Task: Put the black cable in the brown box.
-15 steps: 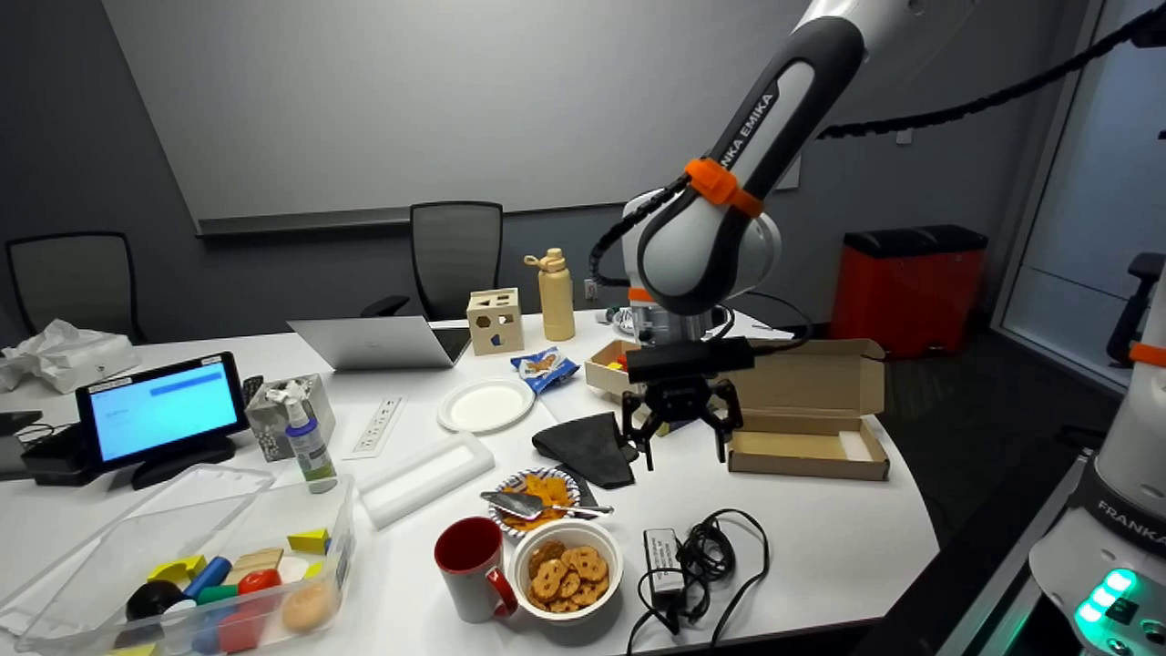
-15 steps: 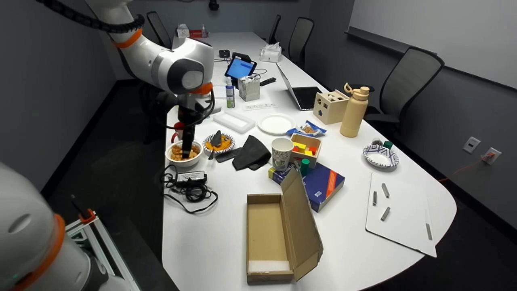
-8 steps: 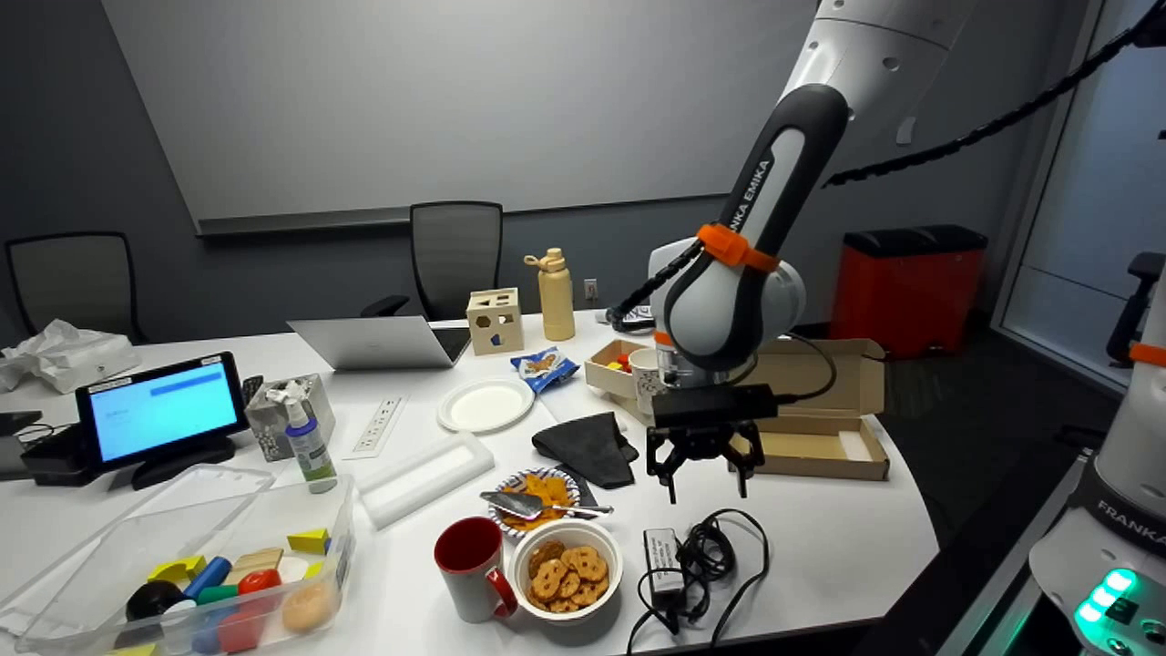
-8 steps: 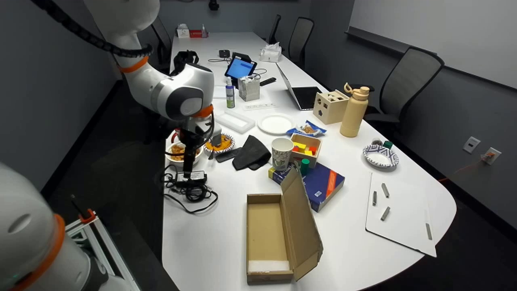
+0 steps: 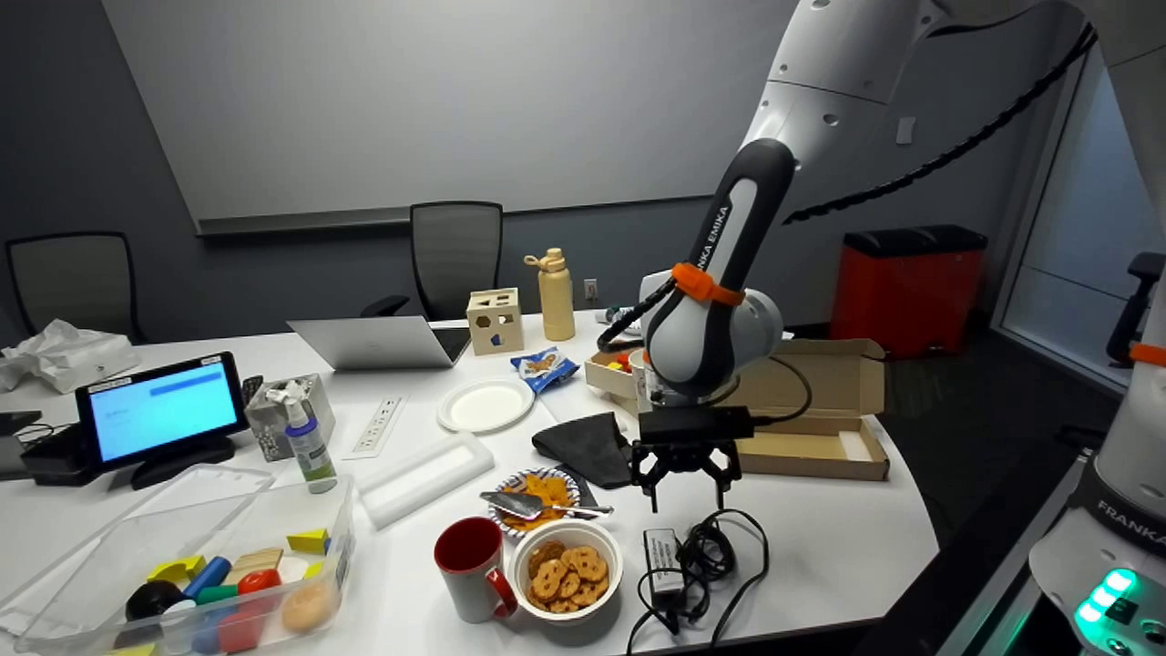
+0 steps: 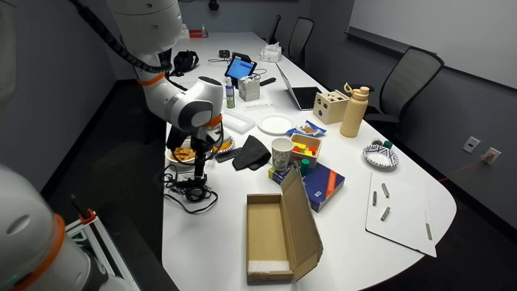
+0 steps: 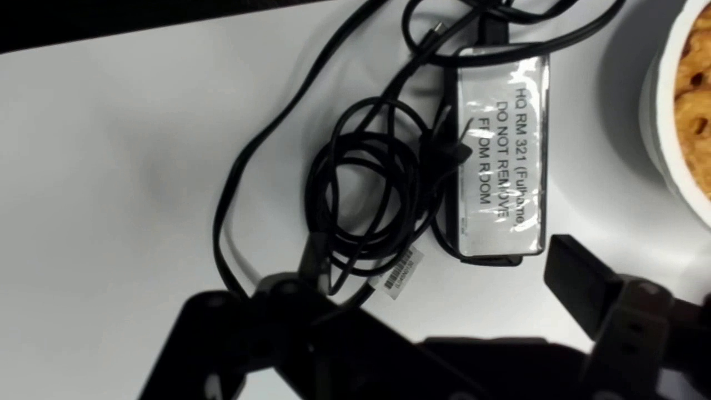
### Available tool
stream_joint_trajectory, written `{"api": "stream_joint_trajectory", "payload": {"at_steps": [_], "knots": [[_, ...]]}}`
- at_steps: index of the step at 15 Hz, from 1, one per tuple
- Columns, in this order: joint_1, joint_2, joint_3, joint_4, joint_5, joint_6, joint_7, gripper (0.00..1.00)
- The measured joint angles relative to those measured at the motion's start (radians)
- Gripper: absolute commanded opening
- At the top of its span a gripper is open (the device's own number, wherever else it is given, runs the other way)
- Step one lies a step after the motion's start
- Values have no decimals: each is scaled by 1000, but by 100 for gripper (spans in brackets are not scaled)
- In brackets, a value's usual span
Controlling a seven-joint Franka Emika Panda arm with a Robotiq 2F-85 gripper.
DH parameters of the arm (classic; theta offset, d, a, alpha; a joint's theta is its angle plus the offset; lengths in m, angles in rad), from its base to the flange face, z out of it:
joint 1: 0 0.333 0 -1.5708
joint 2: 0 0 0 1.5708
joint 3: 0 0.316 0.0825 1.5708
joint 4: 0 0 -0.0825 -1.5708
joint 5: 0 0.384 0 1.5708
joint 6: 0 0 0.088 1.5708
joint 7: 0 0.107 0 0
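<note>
By the table (image 5: 820, 565) edge (well apart from the brown box (image 6: 264, 234)), the black cable (image 7: 411, 186) lies against a power brick (image 7: 502, 166), the tangle's long axis pointing roughly toward that edge, below the gripper (image 5: 688, 506) with fingers spread.

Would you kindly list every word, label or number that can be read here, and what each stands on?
"HQ RM 321 (Fulhame": adapter label, end unclear.
"DO NOT REMOVE FROM ROOM": same label.
"NKA EMIKA": arm link, start covered by orange strap.
"FRANKA": robot base.
Too small or blurred: barcode tag by the black cable, book spine, tablet screen, spray bottle, laptop lid.
</note>
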Motion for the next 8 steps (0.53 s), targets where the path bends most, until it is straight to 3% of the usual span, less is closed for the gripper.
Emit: {"api": "stream_joint_trajectory", "payload": {"at_steps": [8], "knots": [[19, 176, 11, 181, 0, -39, -42, 100]]}}
